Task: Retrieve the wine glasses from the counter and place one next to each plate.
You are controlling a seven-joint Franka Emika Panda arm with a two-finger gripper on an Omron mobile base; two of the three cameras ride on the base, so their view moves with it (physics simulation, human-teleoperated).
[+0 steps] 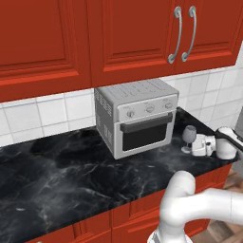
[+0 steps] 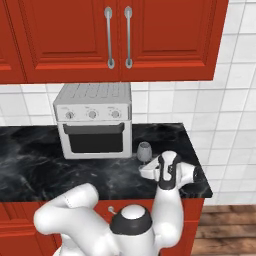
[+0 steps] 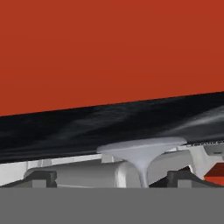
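Dark finger tips (image 3: 111,179) of our end effector rise at the bottom of the hand view, spread as wide as they go and holding nothing, with the stem of a wine glass (image 3: 142,159) standing between them. That view is rolled over, so the round foot of the glass flares toward the top of the frame and the veined black counter (image 3: 109,122) hangs above it, red cabinet front beyond.

From the left base view we see the end effector (image 1: 201,144) lying level at the middle right of the frame, its tips reaching to the base of the glass (image 1: 189,137). From the right base view the glass (image 2: 144,151) stands just right of centre, near the lower right corner of the grey toaster oven (image 2: 93,120), with the end effector (image 2: 147,170) just beneath it in the frame.

We judge the step in hand to be the first pickup. To do it well we keep the fingers level, centre the thin stem between them, and close gently above the foot and below the bowl, so the glass is neither tipped nor squeezed out sideways. We then lift straight up before swinging away, clear of the toaster oven's corner.

We read the glass as upright: its long axis runs vertically, foot flat on the counter (image 1: 71,166), bowl opening upward.
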